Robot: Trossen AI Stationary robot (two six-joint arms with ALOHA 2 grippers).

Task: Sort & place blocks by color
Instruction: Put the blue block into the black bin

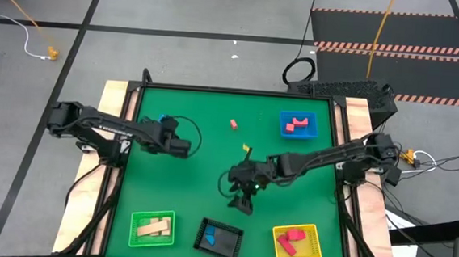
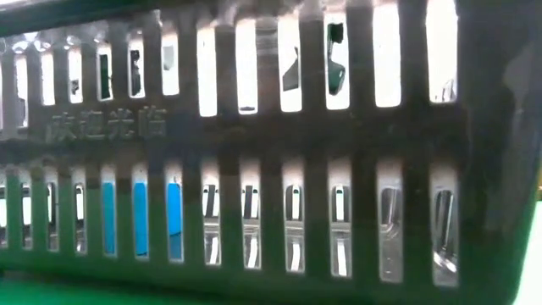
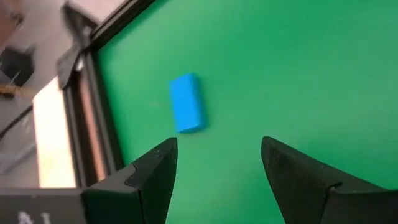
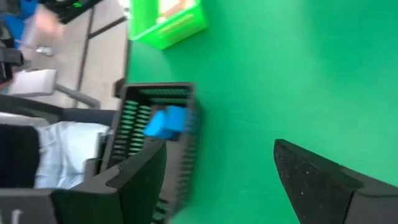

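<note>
A blue block [image 3: 186,102] lies flat on the green table [image 1: 204,143], near the left edge, just ahead of the left gripper [image 3: 217,163]. It is a short bar, and in the left wrist view its long axis runs nearly straight away from the gripper, so the fingers would close across its narrow sides. It sits a little toward one finger [image 3: 152,174], not centred in the gap. The jaws stand apart, wider than the block, and hold nothing.

The left arm is clearly the nearer one. The right gripper [image 1: 243,196] hangs near the middle of the table, just behind the black tray [image 1: 206,227], with its jaws wide apart and empty. A blue block [image 4: 166,122] already lies in that tray.

Other loose pieces wait on the table: a red block [image 1: 234,124] toward the far side, and something small and yellow [image 1: 246,148] which I cannot identify well. I judge that the next move needs a small sideways correction of the left gripper, then a descent.
</note>
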